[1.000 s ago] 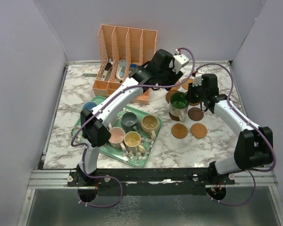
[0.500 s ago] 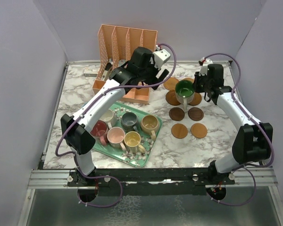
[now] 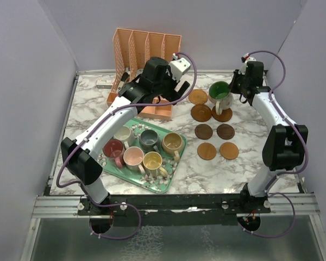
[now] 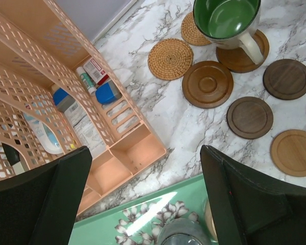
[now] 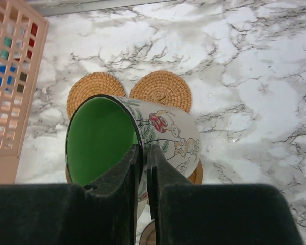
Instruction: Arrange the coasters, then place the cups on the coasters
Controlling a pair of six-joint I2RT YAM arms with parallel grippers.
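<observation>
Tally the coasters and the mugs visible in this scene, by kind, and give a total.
Coasters: 8
Mugs: 7 in view, 6 on the tray and 1 green-lined mug held at its rim by the right end effector
Total: 15

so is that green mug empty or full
Empty: the green-lined mug shows a bare green inside right to its bottom.

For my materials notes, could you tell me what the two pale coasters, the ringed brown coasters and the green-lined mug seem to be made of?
Pale coasters: probably woven rattan or straw, matte; a spiral weave shows. Ringed brown coasters: likely wood, smooth satin; faint grain and turned grooves. Green-lined mug: apparently glazed ceramic; glossy, with painted figures.
</observation>
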